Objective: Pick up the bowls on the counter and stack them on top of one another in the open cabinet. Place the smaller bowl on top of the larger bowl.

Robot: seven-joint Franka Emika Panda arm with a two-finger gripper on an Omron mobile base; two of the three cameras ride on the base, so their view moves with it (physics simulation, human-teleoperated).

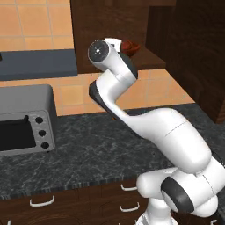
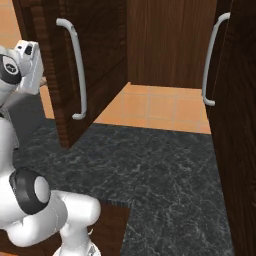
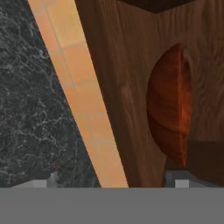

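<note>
Just past the gripper sits a bowl on the open cabinet shelf (finger spread unclear). Bowl already let go; next, back away gently.

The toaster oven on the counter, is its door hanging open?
No. In the left base view the toaster oven sits on the counter with its dark glass door flush against the front, handle at the top.

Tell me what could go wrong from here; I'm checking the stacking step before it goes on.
1. The reddish-brown bowl sits on the cabinet shelf right by the gripper, so a careless move could knock it.
2. The hand is raised near the cabinet door; a wide swing might strike it.
3. Whether a second bowl is stacked cannot be told, so the order may be wrong.
</note>
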